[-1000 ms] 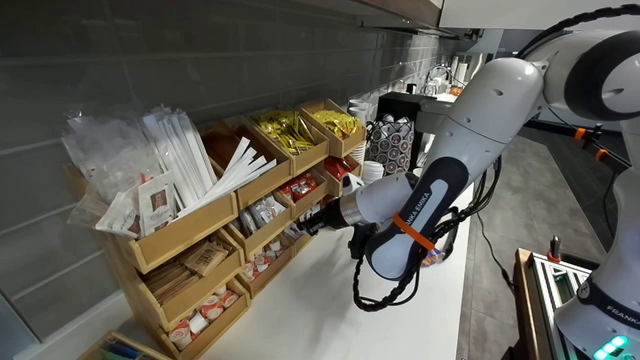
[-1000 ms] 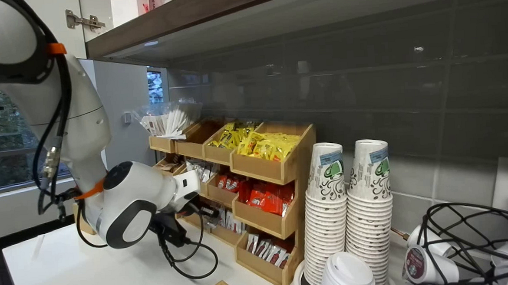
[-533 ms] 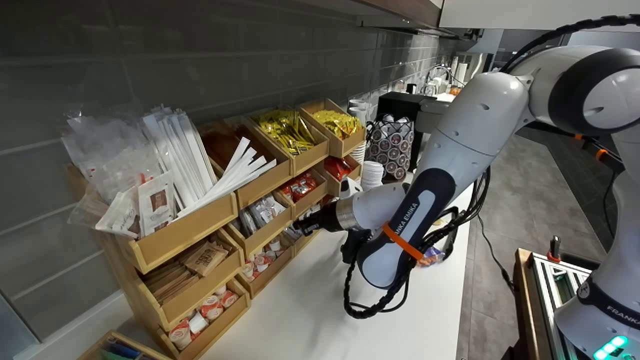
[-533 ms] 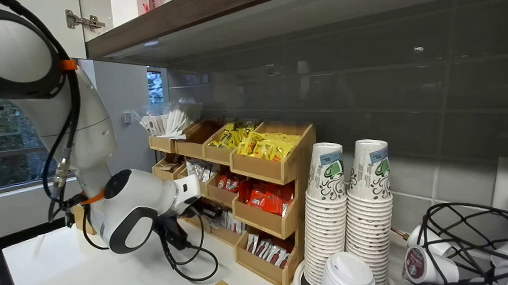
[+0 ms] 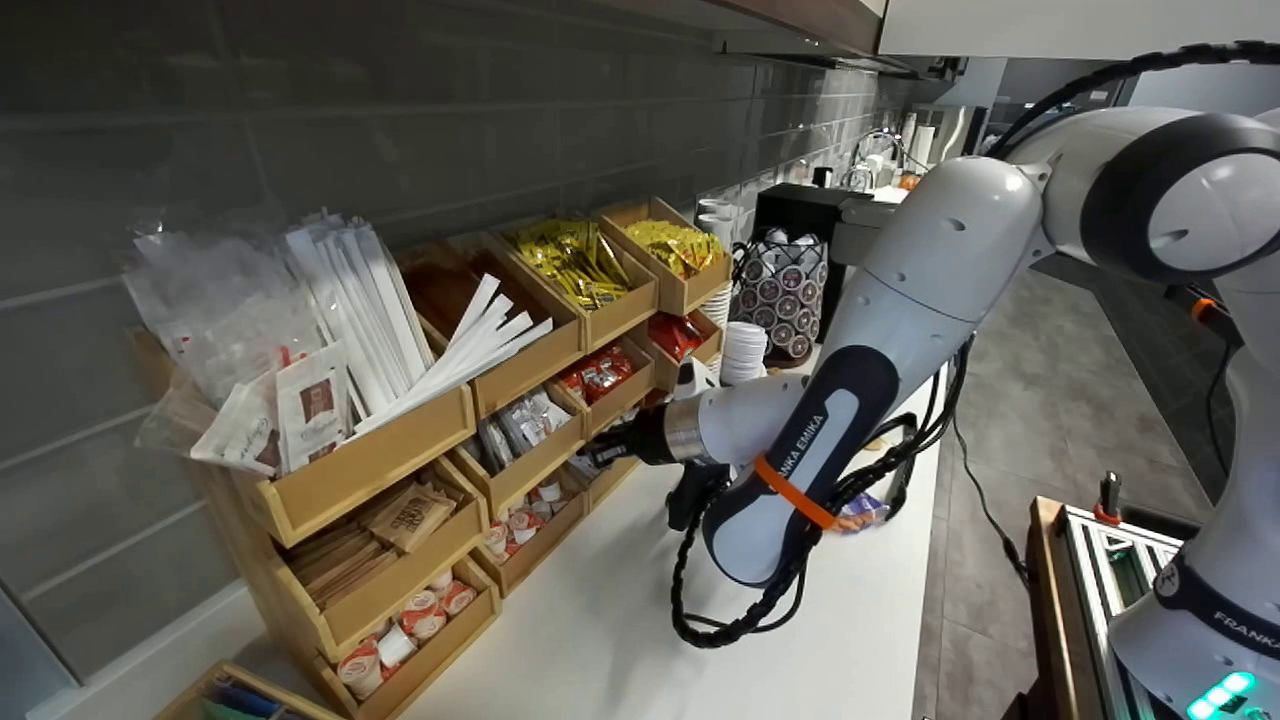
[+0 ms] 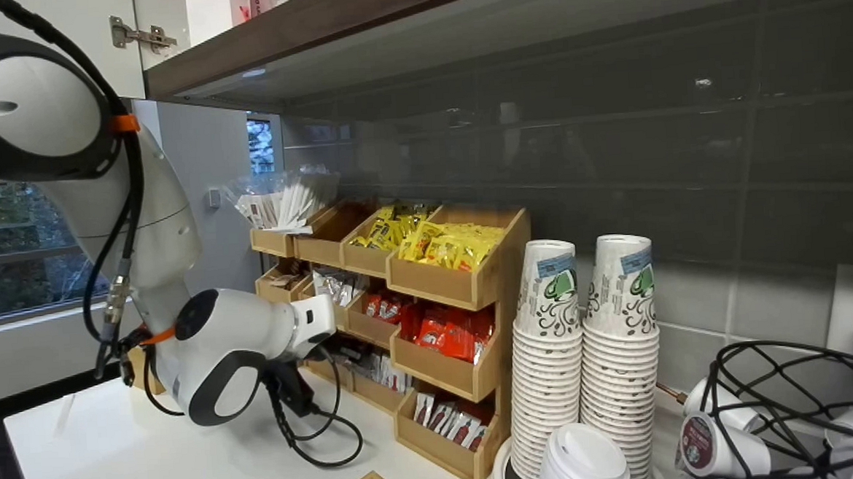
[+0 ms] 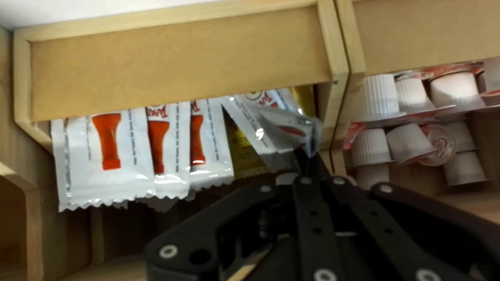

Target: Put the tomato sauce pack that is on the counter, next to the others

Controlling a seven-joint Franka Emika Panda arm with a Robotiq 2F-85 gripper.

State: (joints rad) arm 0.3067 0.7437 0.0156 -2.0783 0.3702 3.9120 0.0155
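In the wrist view, your tool (image 7: 306,156) has its fingers together, clamped on a corner of the sauce sachet (image 7: 291,128), which slants away creased between ten and eleven o'clock from the tips, at one end of a wooden bin (image 7: 179,62). The other sachets (image 7: 105,156) overlap in that bin at nine o'clock, a gold packet (image 7: 243,154) showing between; creamer cups (image 7: 414,144) sit in the next bin (image 7: 422,35) at three o'clock. In an exterior view, your tool lies at eight o'clock from the arm (image 5: 930,280), near the wooden organizer (image 5: 540,465), with the white worktop (image 5: 640,600) at five o'clock below. In an exterior view, the arm hides most of the tool, and paper cups (image 6: 551,379) stand at three o'clock, just beside the organizer.
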